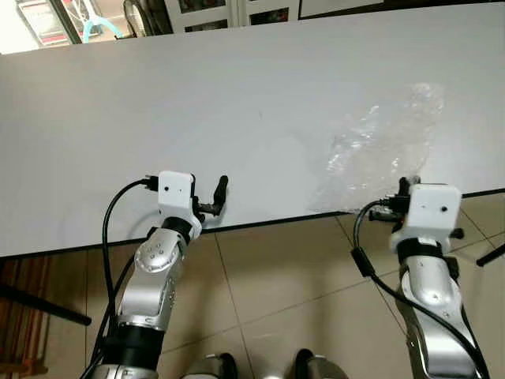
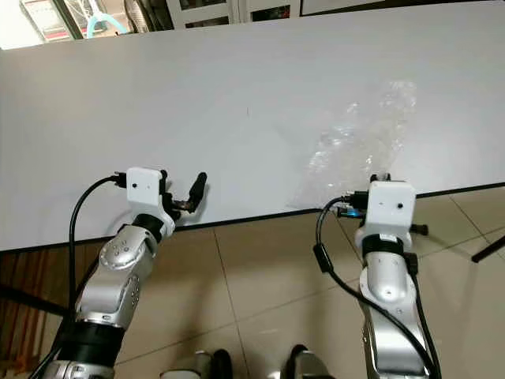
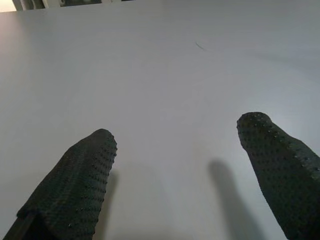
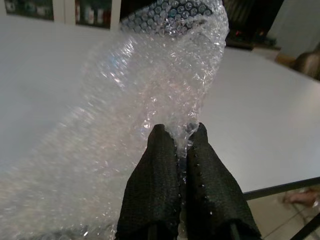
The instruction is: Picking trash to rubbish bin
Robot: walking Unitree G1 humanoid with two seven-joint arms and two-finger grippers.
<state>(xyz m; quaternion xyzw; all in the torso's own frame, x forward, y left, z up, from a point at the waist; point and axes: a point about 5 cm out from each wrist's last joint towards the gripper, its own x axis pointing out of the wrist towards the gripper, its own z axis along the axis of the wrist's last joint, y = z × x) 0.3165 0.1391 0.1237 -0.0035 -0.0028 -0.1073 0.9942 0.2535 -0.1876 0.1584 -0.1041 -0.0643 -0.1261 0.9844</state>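
Right gripper [image 4: 177, 137] is clenched on the near edge of the crumpled clear bubble-wrap sheet [image 1: 379, 150]; it is already lifted off the white worktop [image 1: 197, 103]. Left gripper [image 3: 180, 150] rests released.

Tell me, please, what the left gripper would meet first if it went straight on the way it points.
Probably nothing soon: the open left gripper points low across the bare white table; the way looks free, though it might graze the tabletop.

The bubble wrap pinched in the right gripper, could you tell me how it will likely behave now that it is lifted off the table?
The bubble wrap looks thin and crumpled, so it will probably droop and trail rather than hold shape. Being clear air-filled film, it is likely very light. The right gripper pinches only one edge above the white table rim, so the smooth plastic might slip free.
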